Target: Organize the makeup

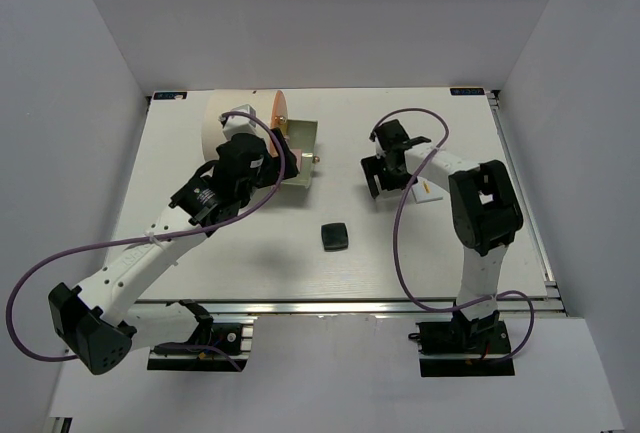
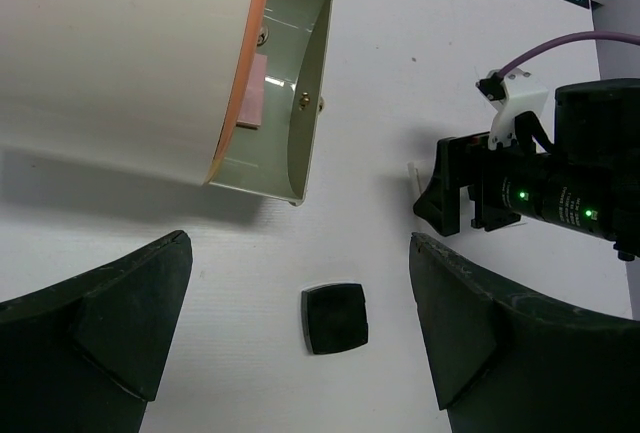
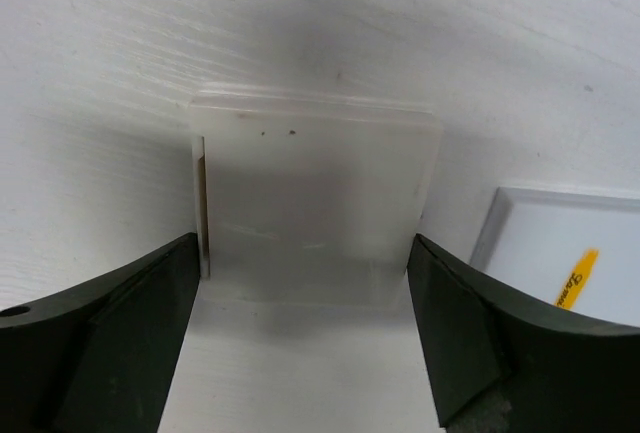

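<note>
Seen from above, the left gripper [image 1: 288, 161] hangs spread beside a cream cylinder [image 1: 235, 123], and a dark square compact [image 1: 334, 236] lies on the table [image 1: 250, 263] between the arms. The left wrist view shows that compact below wide-apart fingers [image 2: 120, 313], and a pink pad [image 2: 252, 93] in the cylinder's open drawer [image 2: 300, 103]. On the right wrist view, the right gripper [image 3: 305, 253] stands spread around a frosted white tile [image 3: 315, 183], and the yellow label on a second tile [image 3: 545, 248] is too blurred to read.

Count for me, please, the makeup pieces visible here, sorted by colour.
Black square compact: 1
White square tiles: 2, the frosted tile and the yellow-marked tile
Pink rectangular pad, inside the open pale green drawer: 1
Total: 4
</note>
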You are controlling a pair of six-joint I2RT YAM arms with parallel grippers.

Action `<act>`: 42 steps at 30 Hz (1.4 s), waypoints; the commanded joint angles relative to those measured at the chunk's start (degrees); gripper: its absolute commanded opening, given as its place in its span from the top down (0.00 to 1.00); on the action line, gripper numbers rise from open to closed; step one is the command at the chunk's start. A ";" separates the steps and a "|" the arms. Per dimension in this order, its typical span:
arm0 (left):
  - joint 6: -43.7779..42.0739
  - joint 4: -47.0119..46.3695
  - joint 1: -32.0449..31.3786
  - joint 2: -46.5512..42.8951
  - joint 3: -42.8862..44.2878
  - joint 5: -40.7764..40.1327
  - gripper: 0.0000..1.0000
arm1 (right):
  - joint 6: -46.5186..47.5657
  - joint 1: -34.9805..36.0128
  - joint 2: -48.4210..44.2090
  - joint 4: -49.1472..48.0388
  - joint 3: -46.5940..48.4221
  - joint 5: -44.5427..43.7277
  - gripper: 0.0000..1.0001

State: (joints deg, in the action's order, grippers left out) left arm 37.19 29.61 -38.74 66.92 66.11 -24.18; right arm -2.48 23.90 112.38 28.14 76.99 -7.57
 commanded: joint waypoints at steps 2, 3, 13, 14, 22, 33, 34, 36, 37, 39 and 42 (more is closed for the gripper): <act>1.39 1.07 0.16 -2.84 -0.36 -0.86 0.02 | 0.54 0.80 3.90 -1.24 0.36 -0.61 0.28; 2.09 1.16 0.16 -3.28 -0.71 -0.86 0.02 | 1.24 0.80 3.29 -1.77 -0.08 0.10 0.36; 2.54 -1.12 0.16 -9.70 -5.29 2.37 0.02 | 9.60 0.71 -6.46 -13.01 -0.97 11.16 1.00; 1.75 -1.91 0.16 -9.79 -5.02 3.34 0.02 | 9.77 0.88 -6.99 -13.11 0.17 13.70 1.00; -0.89 -0.25 0.16 -11.01 -2.65 2.39 0.02 | 11.53 2.72 -9.11 -22.77 8.69 45.09 1.00; 1.31 1.42 0.16 -15.32 -3.70 -0.34 0.02 | 18.74 6.51 7.94 -27.17 24.52 52.75 0.83; 1.48 1.51 0.16 -15.50 -3.88 -0.68 0.02 | 19.52 6.60 8.64 -27.52 24.96 52.75 0.80; 1.74 1.68 0.16 -15.76 -4.05 -0.69 0.02 | 20.58 6.95 10.40 -27.44 26.53 51.97 0.68; 1.75 1.77 0.16 -15.85 -4.14 -0.86 0.02 | 21.80 7.30 11.01 -27.09 26.89 51.61 0.62; 1.75 1.77 0.16 -15.85 -4.32 -0.69 0.02 | 23.04 7.65 12.25 -26.56 27.68 50.73 0.45; 1.57 1.68 0.16 -15.15 -4.23 -0.60 0.02 | 24.72 8.35 12.52 -26.47 27.42 49.94 0.25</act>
State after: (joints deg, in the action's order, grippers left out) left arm 38.61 30.22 -38.74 51.77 61.34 -24.10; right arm 18.81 31.18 126.39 3.51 100.84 41.98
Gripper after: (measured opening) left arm 0.983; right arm 0.816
